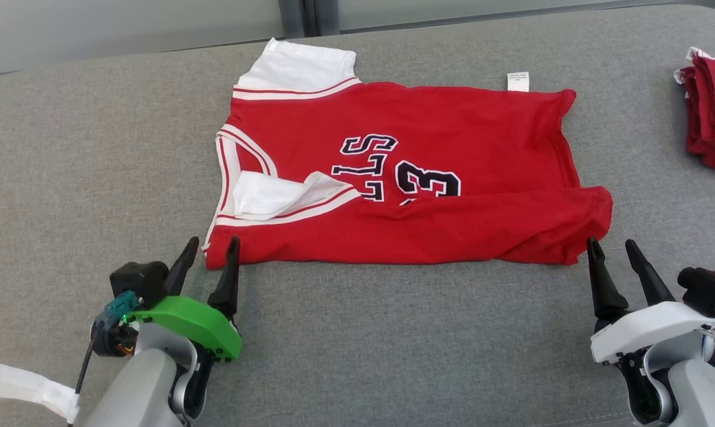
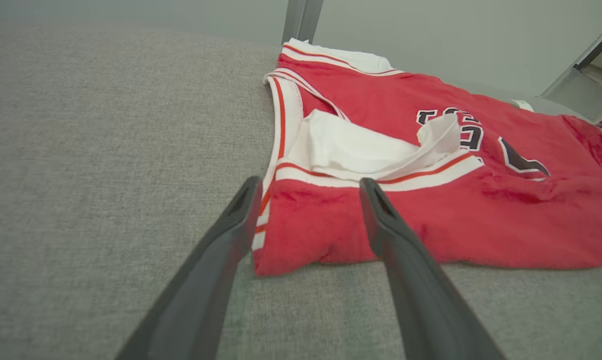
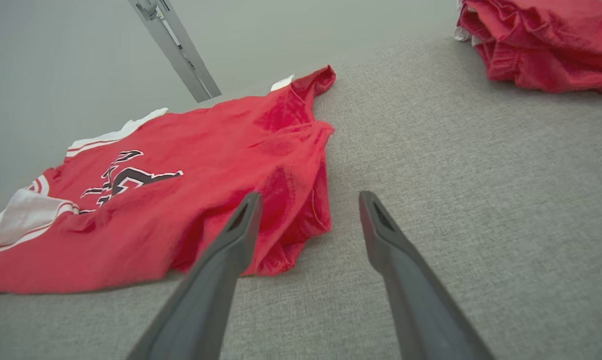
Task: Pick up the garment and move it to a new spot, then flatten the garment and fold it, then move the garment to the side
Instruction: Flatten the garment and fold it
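Jersey (image 1: pixel 404 196), red with white trim, lies on the grey fabric surface (image 1: pixel 393 344) in the middle of the head view, neck toward the robot's left, hem toward its right. Left gripper (image 1: pixel 213 240): fingers apart, holding nothing, tips at the jersey's near-left corner. In the left wrist view that corner sits between the two fingers; contact unclear. Right gripper (image 1: pixel 610 241): fingers apart, empty, tips just beside the near-right hem corner. In the right wrist view one finger overlaps the red cloth; touching or not, can't tell. The jersey's near long edge is folded up over the front, covering the lower part of the black lettering (image 1: pixel 366 166) and number (image 1: pixel 428 181), so both are only partly readable. Near white sleeve (image 1: pixel 274 196) is crumpled at the armhole beside that fold. Far white sleeve (image 1: pixel 301 65) sticks out at the far left. Small white tag (image 1: pixel 518 81) at the far edge, print too small to read. Red garment pile (image 1: pixel 713 112) well apart at right, cut off by the frame edge. White strip (image 1: pixel 31 388) by the left arm, lower left; unclear what it is.
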### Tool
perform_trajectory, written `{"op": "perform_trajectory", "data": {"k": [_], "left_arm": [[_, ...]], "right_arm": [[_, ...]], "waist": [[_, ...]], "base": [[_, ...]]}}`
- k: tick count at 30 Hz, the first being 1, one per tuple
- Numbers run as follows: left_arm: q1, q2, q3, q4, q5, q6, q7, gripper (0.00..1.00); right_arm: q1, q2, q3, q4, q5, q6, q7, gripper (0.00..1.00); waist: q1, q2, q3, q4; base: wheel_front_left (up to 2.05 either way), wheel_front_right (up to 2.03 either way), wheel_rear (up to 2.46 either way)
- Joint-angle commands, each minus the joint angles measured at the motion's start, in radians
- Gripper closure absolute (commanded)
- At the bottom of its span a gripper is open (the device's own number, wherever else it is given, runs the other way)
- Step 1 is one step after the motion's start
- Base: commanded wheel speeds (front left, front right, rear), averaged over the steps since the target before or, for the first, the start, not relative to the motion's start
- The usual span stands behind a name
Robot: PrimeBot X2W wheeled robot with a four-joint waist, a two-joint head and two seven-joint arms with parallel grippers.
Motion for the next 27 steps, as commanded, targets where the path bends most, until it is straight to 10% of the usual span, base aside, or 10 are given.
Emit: {"op": "perform_trajectory", "data": {"k": [1, 13, 14, 15, 16, 27], "left_arm": [[0.011, 0.009, -0.005, 0.003, 0.014, 0.008, -0.005, 0.00], [-0.082, -0.013, -0.035, 0.136, 0.012, -0.005, 0.055, 0.05], [-0.090, -0.018, -0.038, 0.150, 0.010, -0.009, 0.057, 0.52], [-0.100, -0.026, -0.034, 0.166, 0.003, -0.013, 0.051, 0.88], [-0.105, -0.030, -0.032, 0.176, 0.000, -0.016, 0.047, 1.00], [-0.049, -0.012, 0.045, 0.149, -0.029, -0.035, -0.008, 1.00]], "right_arm": [[-0.008, 0.001, 0.007, 0.006, -0.015, -0.001, -0.001, 0.00], [-0.163, 0.003, 0.057, 0.199, -0.093, -0.001, 0.023, 0.00], [-0.174, 0.004, 0.061, 0.213, -0.090, -0.001, 0.017, 0.22], [-0.184, 0.005, 0.065, 0.228, -0.085, -0.001, 0.011, 0.63], [-0.189, 0.007, 0.069, 0.238, -0.079, -0.001, 0.004, 0.95], [-0.160, 0.001, 0.134, 0.249, -0.021, -0.001, -0.066, 1.00]], "waist": [[0.0000, 0.0000, 0.003, 0.002], [0.0000, 0.0000, 0.053, 0.013], [0.0000, 0.0000, 0.055, 0.013], [0.0000, 0.0000, 0.056, 0.013], [0.0000, 0.0000, 0.056, 0.013], [0.0000, 0.0000, -0.038, 0.025]], "base": [[0.00, 0.00, 0.00], [0.00, 0.00, 0.00], [0.00, 0.00, 0.00], [0.00, 0.00, 0.00], [0.00, 0.00, 0.00], [0.00, 0.00, 0.00]]}}
